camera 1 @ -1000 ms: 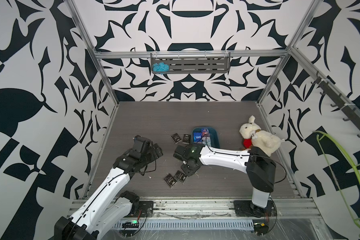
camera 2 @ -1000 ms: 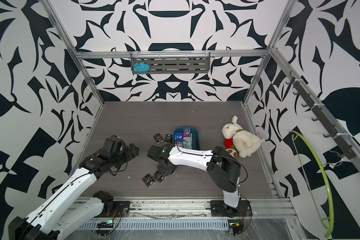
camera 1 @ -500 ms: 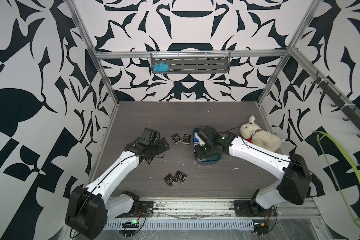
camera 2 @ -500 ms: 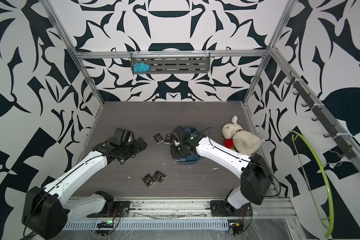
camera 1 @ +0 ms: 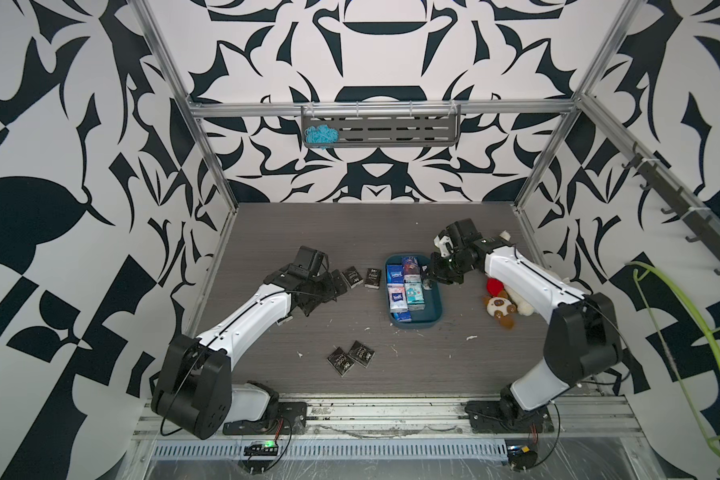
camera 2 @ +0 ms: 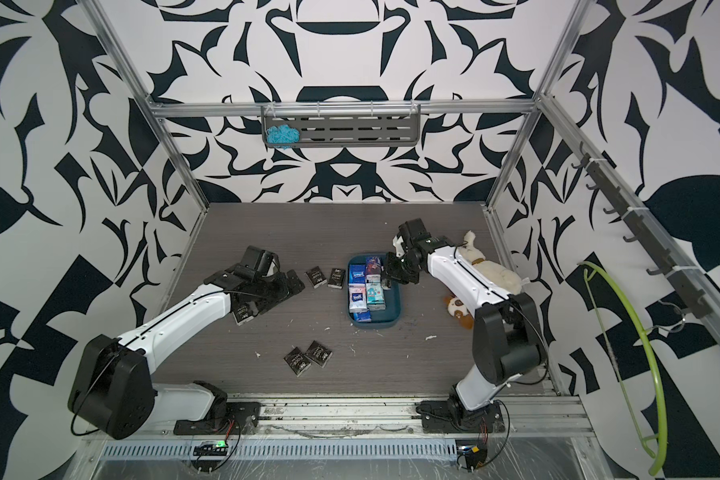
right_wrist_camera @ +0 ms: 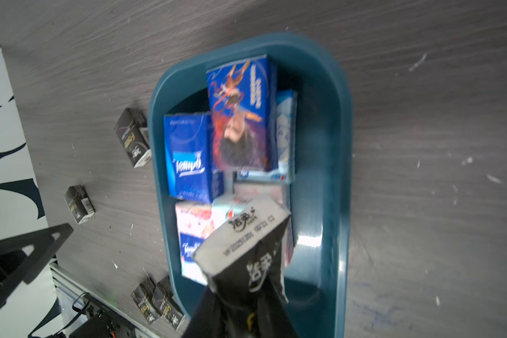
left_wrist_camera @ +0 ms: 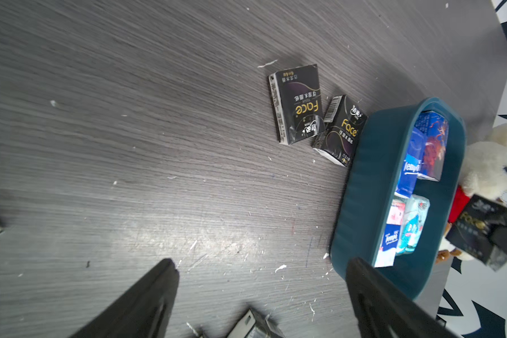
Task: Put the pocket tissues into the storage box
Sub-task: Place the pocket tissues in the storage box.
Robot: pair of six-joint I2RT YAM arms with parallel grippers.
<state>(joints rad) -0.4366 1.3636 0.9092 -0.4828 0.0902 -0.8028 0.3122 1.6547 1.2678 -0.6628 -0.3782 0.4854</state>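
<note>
Nearest us, two black packets [camera 1: 350, 358] lay touching each other on the table [camera 1: 474, 357], well short of the box [camera 1: 433, 309]. Further in, the left gripper [left_wrist_camera: 261, 264] hung low over the table, its fingers [left_wrist_camera: 147, 298] spread wide with nothing between them. A lone packet [camera 2: 244, 312], also black, lay under that arm's wrist. Just past the fingertips, a second pair [camera 1: 362, 277] of black ones lay side by side, the farther one just beside the box wall. Inside the box we saw the coloured packets [camera 1: 406, 286], blue, pink-white and teal, packed along the side toward the left arm, and the other side was bare. Over the box the right gripper [camera 1: 435, 276] was pinching a black packet [right_wrist_camera: 246, 243], its fingers close together on it. The free end of that one pointed down, and we could not tell whether it touched the ones below. Beyond the box a toy [camera 1: 501, 305] lay partly under the right arm. On the back wall hung a shelf [camera 1: 391, 131] with a blue tuft [camera 1: 319, 135] at one end.
</note>
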